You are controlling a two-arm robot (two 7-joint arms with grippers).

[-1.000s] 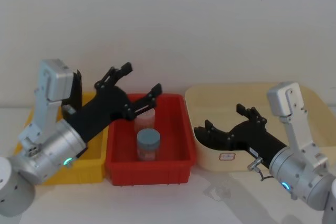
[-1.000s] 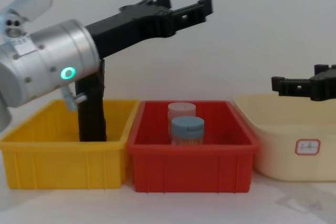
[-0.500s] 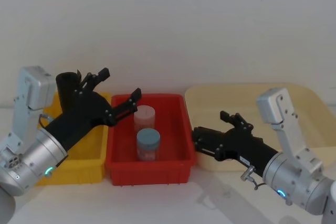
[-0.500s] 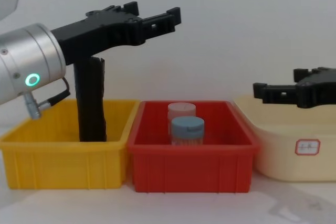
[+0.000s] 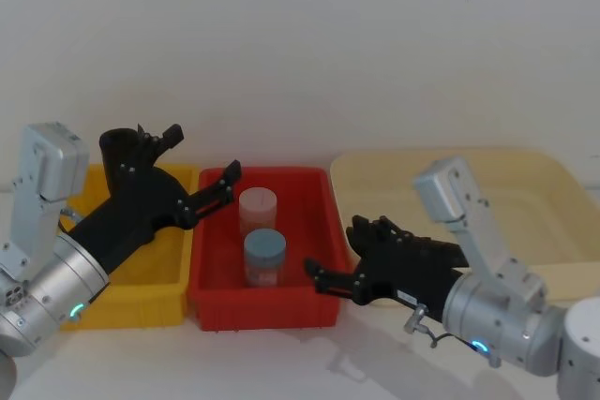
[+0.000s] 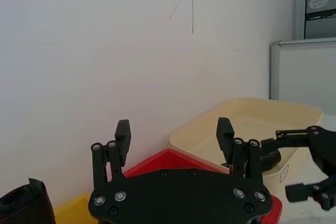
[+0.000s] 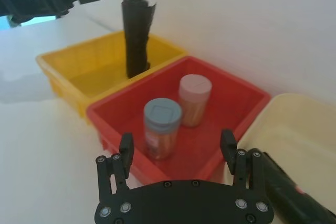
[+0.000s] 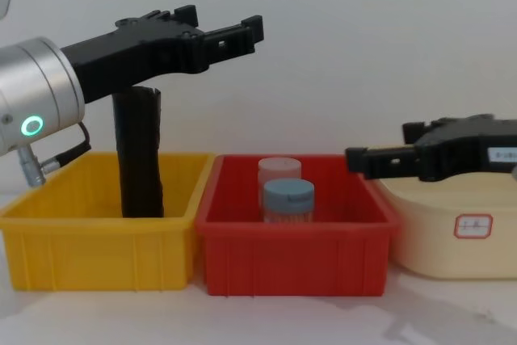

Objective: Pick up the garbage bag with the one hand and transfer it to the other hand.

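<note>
From the head view, the garbage bag (image 5: 114, 158) stands upright at the back of the yellow bin (image 5: 141, 299), on the robot's left. The left pincer (image 5: 201, 151) reaches past the top of the bag towards the red bin (image 5: 262, 311). Its fingers are spread wide with nothing between them, and the bag sits off to one side of them. The right pincer (image 5: 336, 250) is low at the red bin's front right corner, also spread and empty. A blue-lidded jar (image 5: 265, 255) and a pale-lidded jar (image 5: 258, 208) stand in the red bin, and a cream tub (image 5: 525, 175) lies beyond it.

In the left wrist view, the two fingers stand well apart, gripping nothing. The top of the bag (image 6: 23, 205) shows at the corner, outside their span.

In the right wrist view, that pincer's fingers are just as far apart, pointing over the red bin and its two jars. The bag (image 7: 136, 38) rises from the yellow bin behind, tall and a little tilted. A black roll-like shape (image 7: 286, 187) lies in the cream tub, though I can't make out more of it.

From the chest view, the bag (image 8: 139, 159) stands in the yellow bin, close to the wall it shares with the red one. The left pincer (image 8: 224, 20) is held level above it, and the arm crosses the top of the bag. The right pincer (image 8: 381, 144) hangs at about the height of the red bin's rim, between that bin and the tub.
</note>
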